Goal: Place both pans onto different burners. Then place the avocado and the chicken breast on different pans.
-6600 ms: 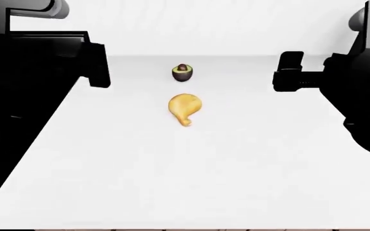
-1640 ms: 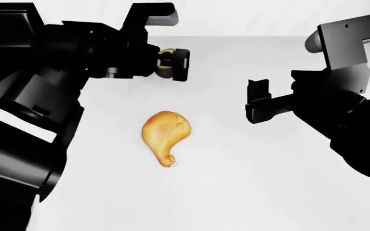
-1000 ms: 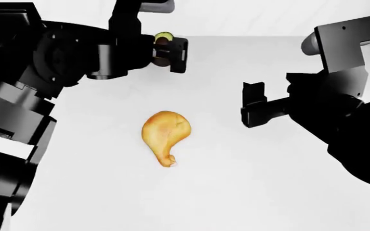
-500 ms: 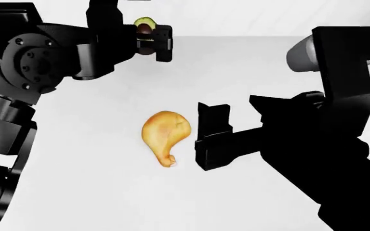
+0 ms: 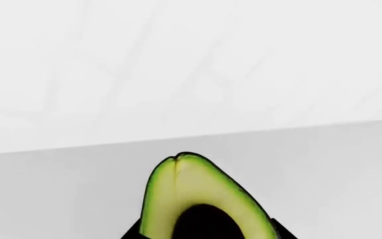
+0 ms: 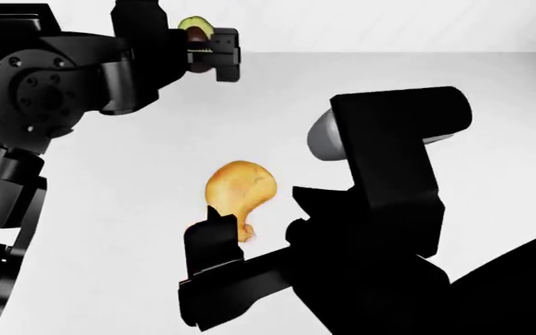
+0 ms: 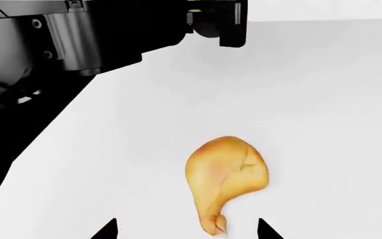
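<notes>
The left gripper (image 6: 203, 50) is raised above the far edge of the white worktop (image 6: 109, 209), its jaws closed on the avocado (image 6: 193, 29); in the left wrist view the avocado (image 5: 201, 199) shows pale green flesh and a dark pit, pinched between the black jaws. The chicken breast (image 6: 239, 191) lies on the worktop about midway between its far and near edges, bulbous end away from the robot, narrow tip toward it; the right gripper (image 6: 249, 230) hangs just over that tip, jaws spread wide and empty, one fingertip (image 7: 108, 230) on either side of the chicken breast (image 7: 228, 174) in the right wrist view.
</notes>
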Robot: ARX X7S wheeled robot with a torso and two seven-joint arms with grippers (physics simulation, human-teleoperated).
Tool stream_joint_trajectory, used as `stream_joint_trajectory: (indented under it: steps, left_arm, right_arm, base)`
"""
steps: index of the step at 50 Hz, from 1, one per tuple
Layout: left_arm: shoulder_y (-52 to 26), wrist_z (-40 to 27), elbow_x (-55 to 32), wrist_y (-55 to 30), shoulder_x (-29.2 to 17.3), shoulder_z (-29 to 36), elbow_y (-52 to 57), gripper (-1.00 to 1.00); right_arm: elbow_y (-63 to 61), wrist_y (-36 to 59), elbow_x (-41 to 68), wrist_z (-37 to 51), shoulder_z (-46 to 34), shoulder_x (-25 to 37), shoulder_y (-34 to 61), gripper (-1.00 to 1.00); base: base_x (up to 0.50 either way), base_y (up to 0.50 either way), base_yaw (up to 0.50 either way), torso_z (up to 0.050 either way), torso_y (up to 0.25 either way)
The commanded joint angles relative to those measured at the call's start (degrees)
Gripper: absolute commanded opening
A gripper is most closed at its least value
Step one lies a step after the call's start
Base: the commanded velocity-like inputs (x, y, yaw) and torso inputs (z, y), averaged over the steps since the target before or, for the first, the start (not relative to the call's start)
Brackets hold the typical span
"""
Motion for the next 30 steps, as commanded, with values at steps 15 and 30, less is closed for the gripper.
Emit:
stream_joint_trajectory:
  steps: [15, 30]
  left_arm:
    - [0.8, -0.6, 2.0, 3.9, -1.1, 0.0, -0.1, -1.0]
    - [0.7, -1.2, 1.4, 3.3, -1.0, 0.0, 0.6, -1.0]
  right_arm:
    - [10.5, 2.5, -4.7, -10.9, -9.1, -2.3, -0.9, 1.0]
    - [16.7, 5.3, -6.5, -15.3, -11.5, -2.8, -2.2, 1.0]
  base:
    - [0.0, 0.0, 0.0, 0.001, 0.001]
    - [0.0, 0.0, 0.0, 0.0, 0.001]
